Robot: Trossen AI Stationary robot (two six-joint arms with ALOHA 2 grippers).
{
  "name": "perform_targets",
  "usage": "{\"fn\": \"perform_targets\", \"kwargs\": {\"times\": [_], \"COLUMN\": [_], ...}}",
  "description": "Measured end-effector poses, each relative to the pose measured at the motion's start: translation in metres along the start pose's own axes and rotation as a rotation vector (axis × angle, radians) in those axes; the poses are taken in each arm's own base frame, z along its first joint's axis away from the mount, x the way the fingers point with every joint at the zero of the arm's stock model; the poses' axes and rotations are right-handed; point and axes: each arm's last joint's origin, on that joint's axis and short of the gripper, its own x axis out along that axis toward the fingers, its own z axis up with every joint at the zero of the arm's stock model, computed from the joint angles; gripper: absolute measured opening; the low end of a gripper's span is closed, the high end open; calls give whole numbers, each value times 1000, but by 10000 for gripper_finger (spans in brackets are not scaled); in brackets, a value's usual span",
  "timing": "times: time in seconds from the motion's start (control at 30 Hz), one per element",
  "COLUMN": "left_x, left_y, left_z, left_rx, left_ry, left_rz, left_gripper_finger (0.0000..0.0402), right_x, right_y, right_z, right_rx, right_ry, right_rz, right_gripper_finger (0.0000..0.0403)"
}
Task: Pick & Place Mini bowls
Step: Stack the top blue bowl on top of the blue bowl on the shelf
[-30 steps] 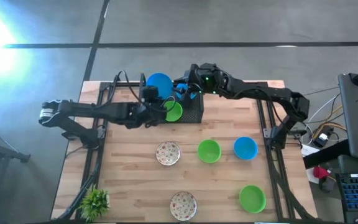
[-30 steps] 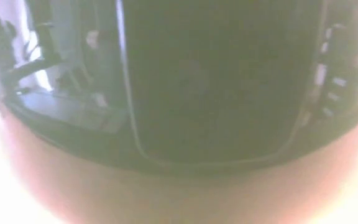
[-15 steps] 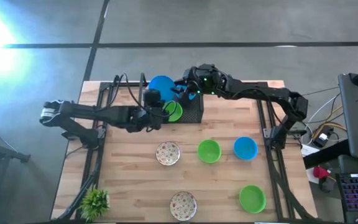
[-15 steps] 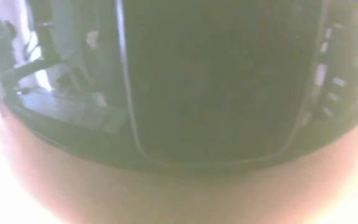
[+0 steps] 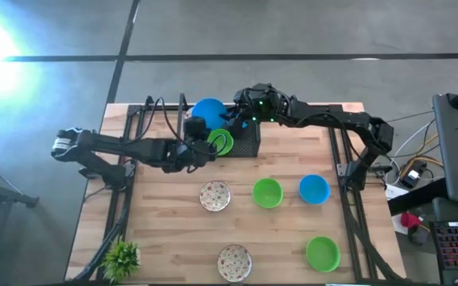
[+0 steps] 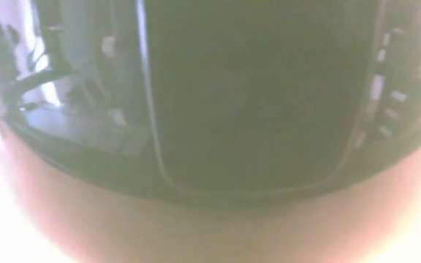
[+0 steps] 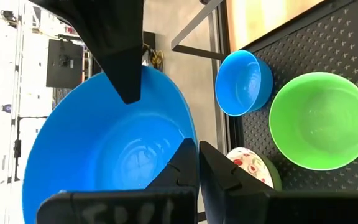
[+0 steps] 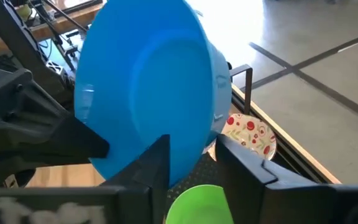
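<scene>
A large bright blue bowl (image 5: 207, 109) hangs tilted above the black mesh tray (image 5: 247, 145) at the table's far edge, between both grippers. My left gripper (image 7: 198, 167) comes at it from the table's left and is shut on its rim. My right gripper (image 8: 194, 163) comes from the right and is closing on the opposite rim. In the tray rest a small blue bowl (image 7: 243, 81), a green bowl (image 7: 321, 119) and a speckled bowl (image 7: 251, 168). The low view is blocked by something dark. My left gripper pinches the blue bowl's rim (image 7: 194, 144), one finger inside the hollow and one outside. The bowl is lifted clear of the tray and tilted. My right gripper has the opposite rim (image 8: 205, 144) between its fingers, one finger (image 7: 124, 70) inside the bowl and one (image 8: 155, 163) on its outer wall.
On the wooden table near the tray lie a speckled bowl (image 5: 215, 195), a green bowl (image 5: 267, 192) and a blue bowl (image 5: 314, 189). Nearer the front edge sit another speckled bowl (image 5: 234, 260), a green bowl (image 5: 323, 253) and a spiky potted plant (image 5: 122, 258).
The blue bowl has drifted slightly toward the table's right and near side with my left gripper. My right gripper has moved a little down and turned slightly.
</scene>
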Motion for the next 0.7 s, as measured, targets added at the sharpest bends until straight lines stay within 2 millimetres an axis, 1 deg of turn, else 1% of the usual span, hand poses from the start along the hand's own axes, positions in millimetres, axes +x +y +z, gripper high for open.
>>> {"fn": "perform_targets", "kwargs": {"times": [0.2, 0.4, 0.7], "left_x": [0, 0, 1], "left_y": [-1, -2, -3], "left_z": [2, 2, 1], "left_rx": [-15, -51, -37], "left_ry": [-24, -26, -22], "left_rz": [-22, -28, -32], "left_gripper_finger": [0, 0, 0], "right_x": [1, 1, 1], "right_y": [0, 0, 0], "right_z": [1, 1, 1], "right_rx": [6, 7, 4], "right_ry": [-17, -18, -16], "right_rz": [-6, -5, -2], "right_gripper_finger": [22, 13, 11]}}
